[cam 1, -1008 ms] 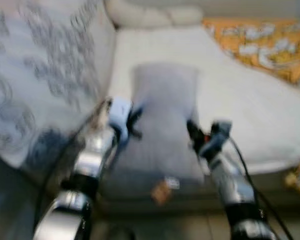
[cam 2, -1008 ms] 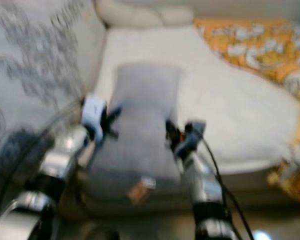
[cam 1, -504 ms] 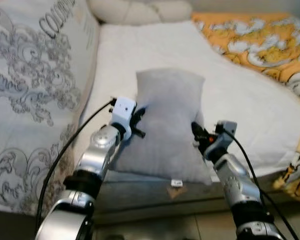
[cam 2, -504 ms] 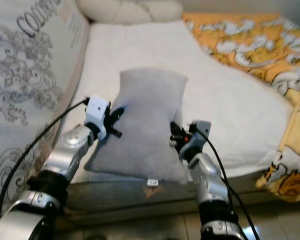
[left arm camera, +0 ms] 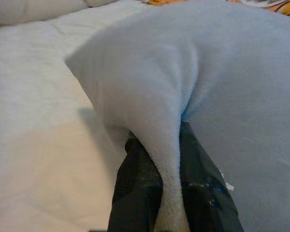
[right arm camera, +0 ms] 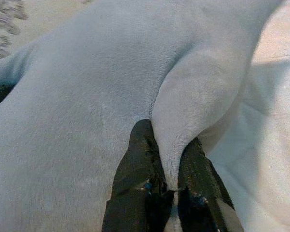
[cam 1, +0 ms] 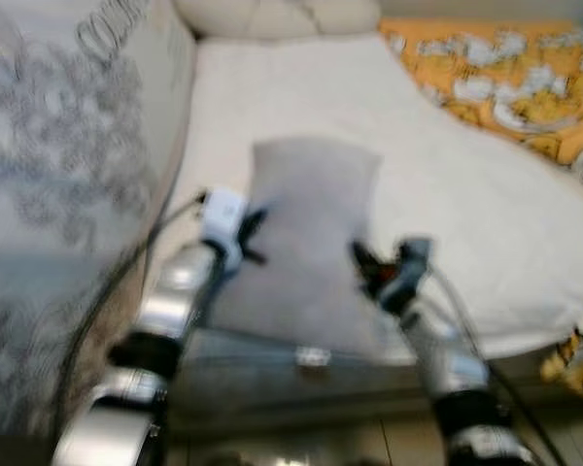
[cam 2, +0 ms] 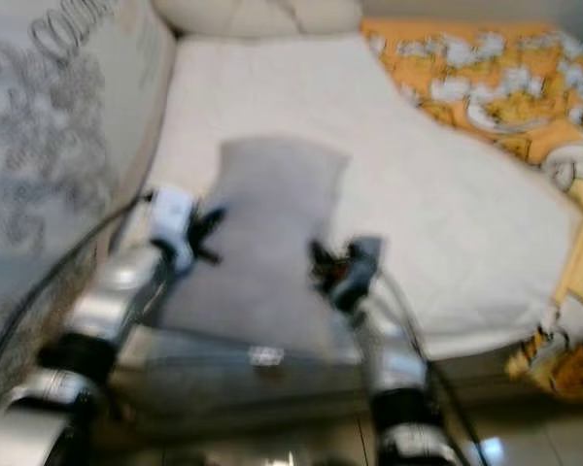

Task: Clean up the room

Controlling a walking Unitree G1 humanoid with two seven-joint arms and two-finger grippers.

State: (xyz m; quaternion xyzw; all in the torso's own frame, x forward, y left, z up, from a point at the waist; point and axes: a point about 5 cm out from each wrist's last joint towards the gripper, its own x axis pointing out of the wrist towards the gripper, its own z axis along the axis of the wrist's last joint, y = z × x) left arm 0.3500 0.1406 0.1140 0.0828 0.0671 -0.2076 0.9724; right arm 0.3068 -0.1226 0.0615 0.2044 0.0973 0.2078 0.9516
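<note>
— On the near edge of the bed [cam 1: 486, 223], what lies there, and which way does it run?

— A grey pillow [cam 1: 306, 233]. Its long axis runs from the foot edge away toward the head of the bed, where two cream pillows [cam 1: 272, 15] lie. A small white tag [cam 1: 312, 357] marks its near end, which hangs just over the mattress edge.

— How is it held?

— From both sides. The left hand [left arm camera: 170, 169] has its two black fingers [left arm camera: 137, 183] pinched on a fold of the pillow's left edge; the right hand [right arm camera: 166, 179] is clamped the same way on a fold of the right edge.

— What is around it?

— White sheet on both sides and beyond, wide and bare up to the cream pillows. An orange patterned blanket [cam 1: 505, 78] covers the far right part of the bed, well apart from the pillow. A grey patterned cloth [cam 1: 68, 175] rises along the left, just beside the left arm.

— Anything hard to read?

— Both head views are blurred, so the cloth's lettering and the tag cannot be read. The floor below the bed is cut off. The pillow's underside is hidden.
</note>
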